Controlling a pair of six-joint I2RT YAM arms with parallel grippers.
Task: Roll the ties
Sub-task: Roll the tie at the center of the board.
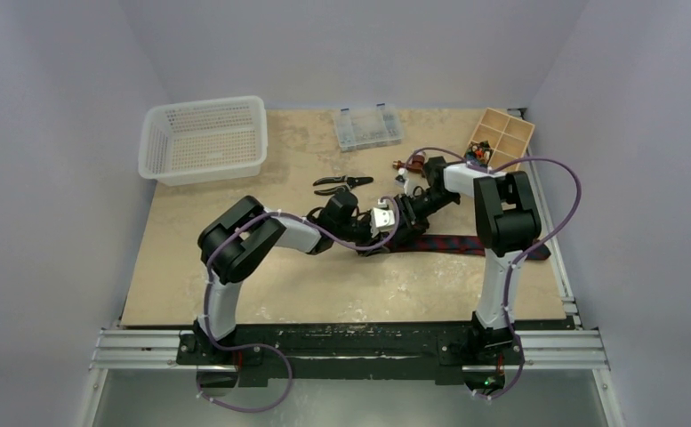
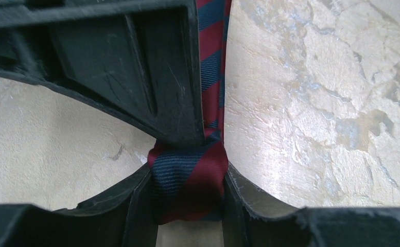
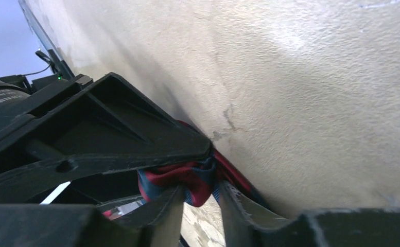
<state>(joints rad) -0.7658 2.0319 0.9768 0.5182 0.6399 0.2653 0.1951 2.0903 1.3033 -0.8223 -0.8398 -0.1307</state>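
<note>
The table is pale and mottled, and the two arms reach in from six o'clock to meet near its middle. A white basket sits at ten o'clock. The tie, navy with red stripes, lies flat from the centre out toward three o'clock, passing behind the right arm. A wooden tray with compartments stands at one o'clock, a clear box at twelve, and black-handled pliers just above centre. The left gripper pinches the rolled end of the tie, which fills the gap between its jaws. The right gripper straddles bunched fabric there too. Its jaws are slightly apart, and I cannot tell whether they grip.
</note>
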